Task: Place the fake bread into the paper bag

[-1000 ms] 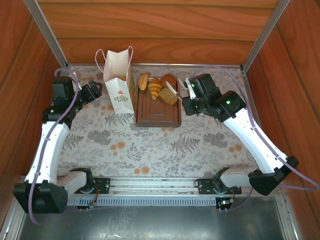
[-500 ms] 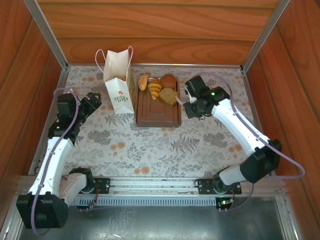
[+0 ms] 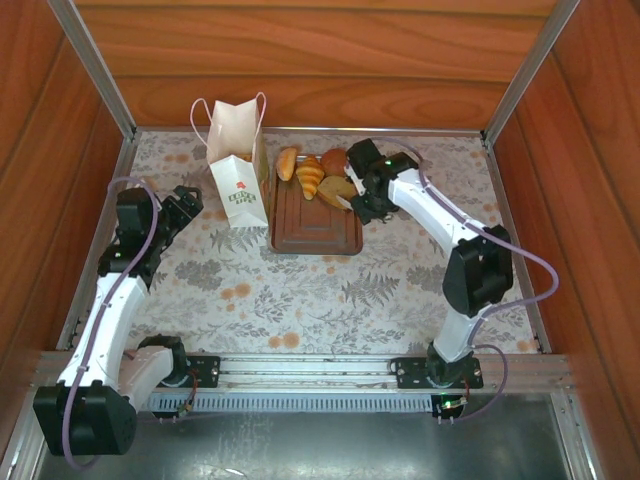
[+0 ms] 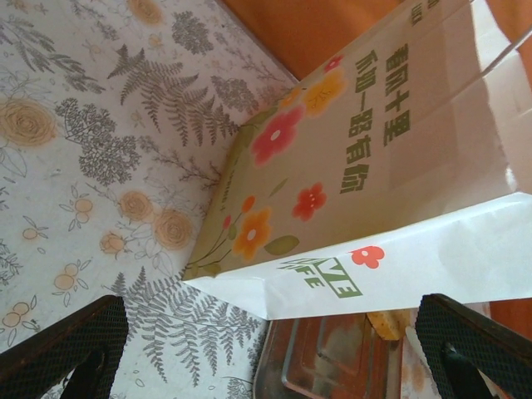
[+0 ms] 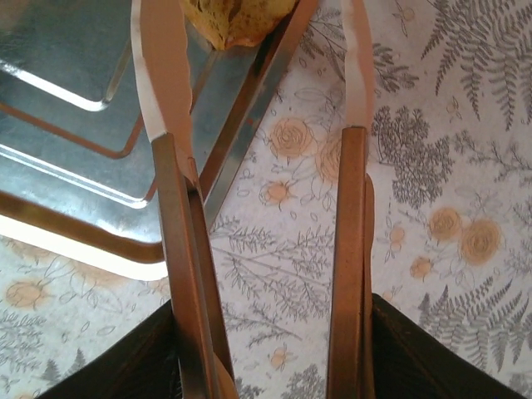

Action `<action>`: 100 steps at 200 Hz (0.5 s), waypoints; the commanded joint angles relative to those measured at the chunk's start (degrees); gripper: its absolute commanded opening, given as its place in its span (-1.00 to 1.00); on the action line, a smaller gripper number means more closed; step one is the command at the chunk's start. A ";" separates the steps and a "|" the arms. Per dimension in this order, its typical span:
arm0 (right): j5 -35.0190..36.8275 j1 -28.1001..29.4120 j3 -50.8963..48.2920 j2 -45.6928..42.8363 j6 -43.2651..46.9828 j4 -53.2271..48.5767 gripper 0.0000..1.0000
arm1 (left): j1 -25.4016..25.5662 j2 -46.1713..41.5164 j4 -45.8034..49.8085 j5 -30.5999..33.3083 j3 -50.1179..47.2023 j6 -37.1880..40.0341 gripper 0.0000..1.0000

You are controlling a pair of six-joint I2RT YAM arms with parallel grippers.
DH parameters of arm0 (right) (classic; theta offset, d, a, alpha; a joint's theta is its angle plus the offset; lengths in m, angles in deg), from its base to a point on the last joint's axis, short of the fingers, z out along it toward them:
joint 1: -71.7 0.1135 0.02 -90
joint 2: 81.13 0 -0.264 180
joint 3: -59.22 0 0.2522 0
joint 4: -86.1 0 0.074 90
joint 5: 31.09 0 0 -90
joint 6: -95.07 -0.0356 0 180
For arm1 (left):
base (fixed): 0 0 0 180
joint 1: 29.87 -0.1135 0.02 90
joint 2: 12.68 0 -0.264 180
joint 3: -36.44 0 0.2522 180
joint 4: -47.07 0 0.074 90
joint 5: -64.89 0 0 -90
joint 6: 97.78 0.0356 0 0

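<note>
The white paper bag (image 3: 238,165) stands upright at the back left, with its flowered side and green print in the left wrist view (image 4: 374,166). Several pieces of fake bread lie on the far end of the brown tray (image 3: 315,232): a roll (image 3: 287,163), a croissant (image 3: 311,177), a dark bun (image 3: 336,160) and a tan piece (image 3: 336,190). My right gripper (image 3: 362,198) holds metal tongs (image 5: 176,199), whose spread tips reach the tray's right rim near a golden pastry (image 5: 237,17). My left gripper (image 3: 190,197) stands open just left of the bag, holding nothing (image 4: 270,341).
The near part of the tray (image 5: 66,100) is bare. A floral cloth (image 3: 300,290) covers the table. Wooden walls (image 3: 320,60) close in the back and both sides. A tray corner (image 4: 332,357) sits right beside the bag's base.
My right arm moved down, lowering the tongs at the tray's right rim by the bread. My left gripper moved down and opened a little wider.
</note>
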 commanded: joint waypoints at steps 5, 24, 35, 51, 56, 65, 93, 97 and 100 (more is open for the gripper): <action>-1.61 -1.10 3.01 1.75 4.80 2.26 0.11 | 0.44 0.98 -0.62 1.22 2.36 0.57 0.89; -2.76 -1.67 4.03 3.36 6.06 3.17 0.12 | 0.41 1.62 -0.48 1.41 2.73 0.94 0.89; -2.87 -2.01 4.77 4.28 6.59 3.27 0.13 | 0.45 1.95 -0.49 1.60 2.96 1.03 0.89; -3.12 -2.36 5.61 5.37 7.36 3.35 0.15 | 0.41 2.45 -0.53 1.70 3.15 1.08 0.89; -3.34 -2.53 5.83 5.64 7.60 3.36 0.15 | 0.45 2.68 -0.49 1.78 3.18 1.13 0.89; -3.81 -2.72 6.01 6.04 8.00 3.57 0.16 | 0.44 3.05 -0.50 1.78 3.21 1.07 0.89; -5.09 -3.21 6.58 7.05 9.29 3.98 0.18 | 0.44 4.06 -0.53 1.78 3.65 1.29 0.89; -5.27 -3.25 6.70 7.11 9.45 4.05 0.18 | 0.45 4.24 -0.51 1.87 3.74 1.31 0.89; -5.33 -3.25 6.79 7.20 9.58 4.01 0.19 | 0.44 4.24 -0.49 1.87 3.77 1.33 0.89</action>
